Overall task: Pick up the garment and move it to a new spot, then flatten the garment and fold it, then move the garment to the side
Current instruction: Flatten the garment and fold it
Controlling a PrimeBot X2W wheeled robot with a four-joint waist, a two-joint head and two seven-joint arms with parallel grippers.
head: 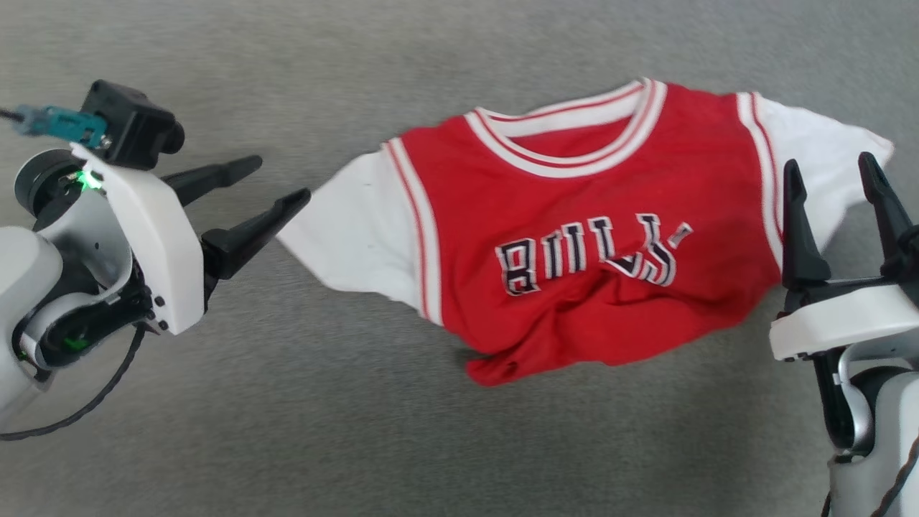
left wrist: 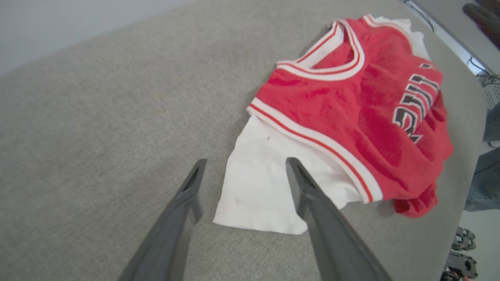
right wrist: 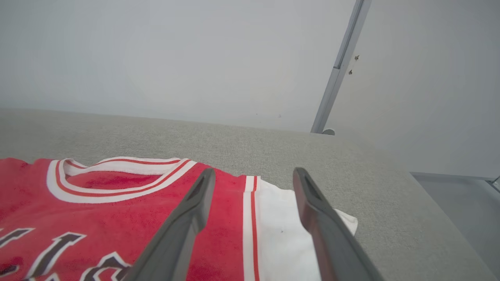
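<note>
Setup for flattening: garment centre frame, chest up, hem bunched

We judge our left gripper (at frame left) and right gripper at frame right stand wide and empty beside the white sleeves, so each can tug the cloth flat on the gray surface.

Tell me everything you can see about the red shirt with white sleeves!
The red jersey-style T-shirt looks like soft knit cloth, with white short sleeves, red-and-white striped trim at the neck and armholes, and black white-edged letters on the chest. It lies face up on the grey fabric surface, lower part bunched and wrinkled. The open left gripper and open right gripper are at its sleeves; neither grips it.
</note>
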